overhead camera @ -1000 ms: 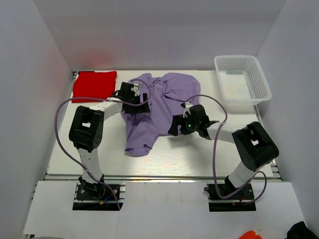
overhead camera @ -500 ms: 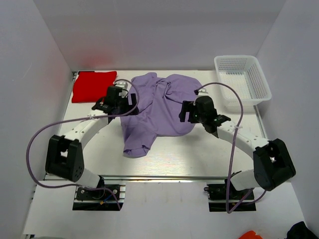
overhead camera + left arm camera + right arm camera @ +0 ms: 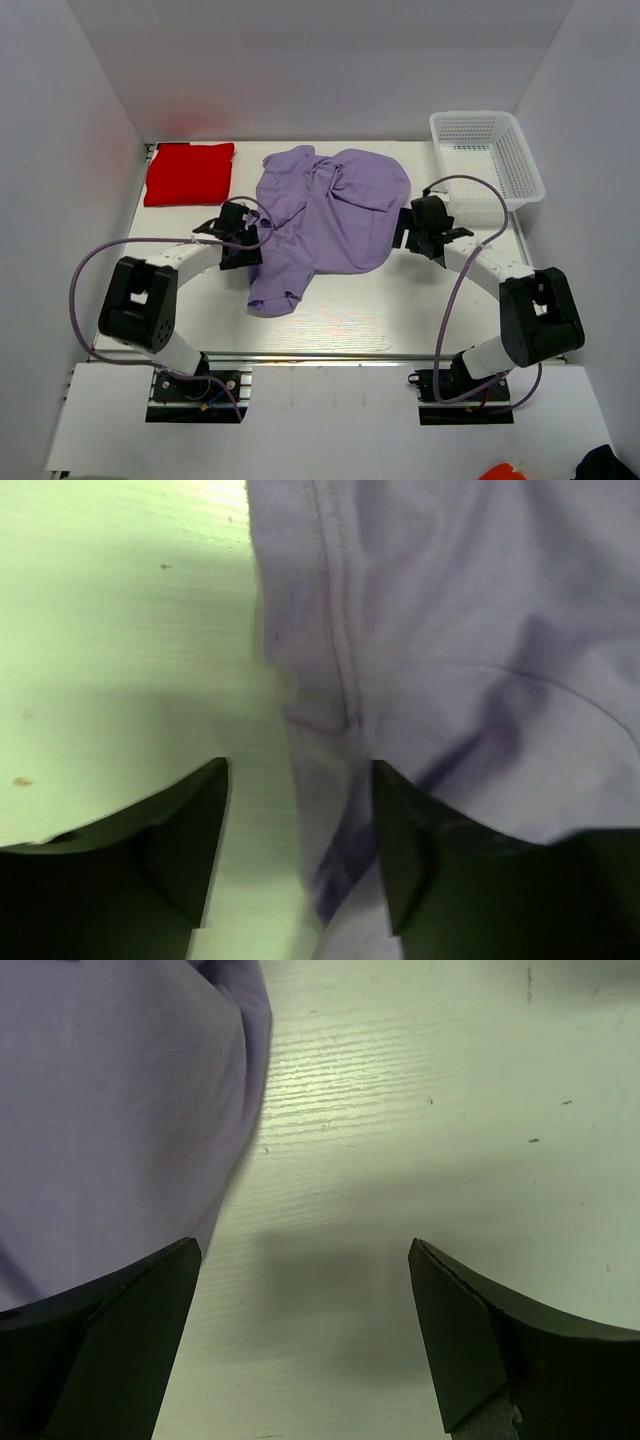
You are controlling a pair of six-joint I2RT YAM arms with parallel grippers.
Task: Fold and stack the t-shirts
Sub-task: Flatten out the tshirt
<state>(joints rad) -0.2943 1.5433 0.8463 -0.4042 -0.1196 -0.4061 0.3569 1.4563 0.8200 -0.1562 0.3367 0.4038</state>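
Note:
The lavender t-shirt (image 3: 330,215) lies loosely spread and wrinkled in the middle of the table, with one end trailing toward the front left. The red t-shirt (image 3: 190,173) is a neat folded rectangle at the back left. My left gripper (image 3: 247,245) is at the lavender shirt's left edge. In the left wrist view it (image 3: 298,772) is open, with the shirt's hemmed edge (image 3: 330,710) lying between the jaws. My right gripper (image 3: 406,230) is just off the shirt's right edge. In the right wrist view it (image 3: 305,1248) is wide open over bare table, with the lavender cloth (image 3: 120,1110) to its left.
A white mesh basket (image 3: 487,165) stands at the back right, close behind the right arm. White walls enclose the table on three sides. The table's front edge rail (image 3: 320,352) runs just ahead of the arm bases.
The left gripper moved from the shirt's upper left down to its left hem. The right gripper moved right, off the cloth. The shirt's right side now lies spread wider.

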